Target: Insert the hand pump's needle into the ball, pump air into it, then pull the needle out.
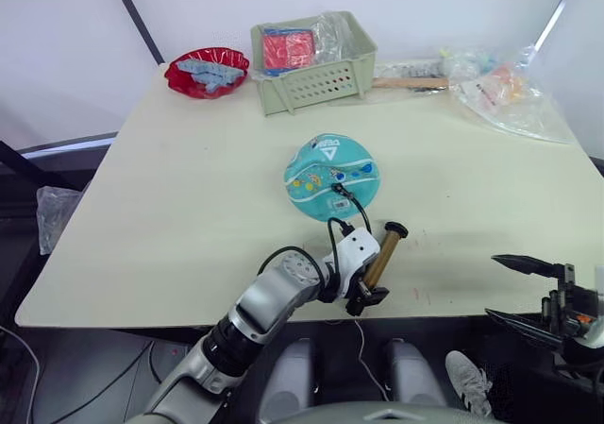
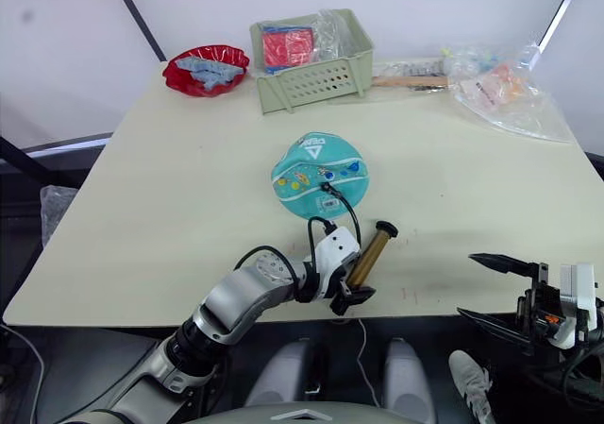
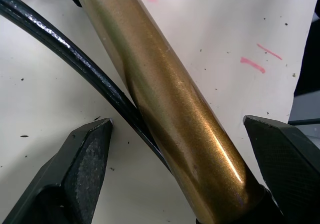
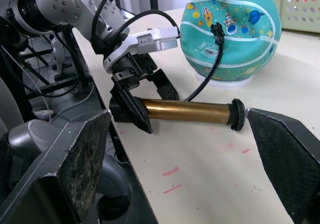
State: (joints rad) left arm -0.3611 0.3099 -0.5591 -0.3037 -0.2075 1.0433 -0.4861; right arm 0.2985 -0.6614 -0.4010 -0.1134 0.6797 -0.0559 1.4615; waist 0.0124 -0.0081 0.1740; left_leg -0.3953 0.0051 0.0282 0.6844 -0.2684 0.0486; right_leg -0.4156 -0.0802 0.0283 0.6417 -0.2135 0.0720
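Left eye view first: my left gripper sits at the near table edge with its fingers spread wide either side of the hand pump, which lies flat on the tabletop. The teal ball sits mid-table with a small white label and printed pictures; I can't read any writing on it. The pump's black hose loops up to the needle, which is at the ball's surface. Further back, a pale green basket holds a red packet and clear plastic, and a red bowl holds something light blue. My right gripper hangs off the table's near right corner, spread wide with nothing in it.

Left wrist view: gold barrel between my fingertips, with gaps both sides.

Right wrist view: pump lying in front of the ball, hose plugged in.
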